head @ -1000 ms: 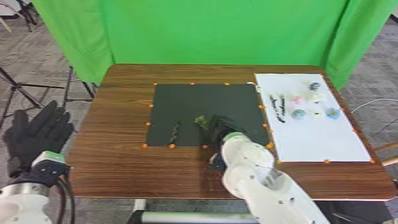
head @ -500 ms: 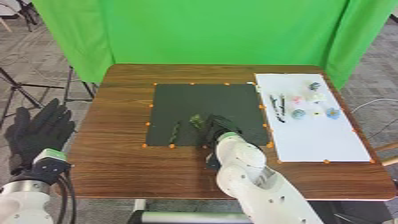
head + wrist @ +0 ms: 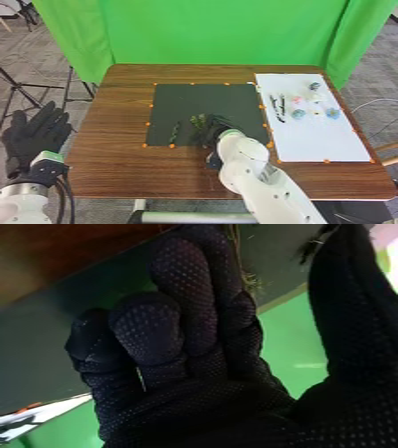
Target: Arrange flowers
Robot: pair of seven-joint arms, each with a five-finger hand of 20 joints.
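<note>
Now the right hand (image 3: pixel 218 124) has eased left beside the greenery (image 3: pixel 197 120). Its loosely open fingers (image 3: pixel 182 289) seem empty, suggesting placement.

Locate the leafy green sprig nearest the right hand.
In the head view, the leafy sprig is on the black mat, just left of the right hand and right of the thin stem.

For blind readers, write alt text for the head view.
A robot's black-gloved right hand beside a green leafy sprig on a dark rectangular mat; small pastel flowers on a white sheet, all on a brown wooden table.
</note>
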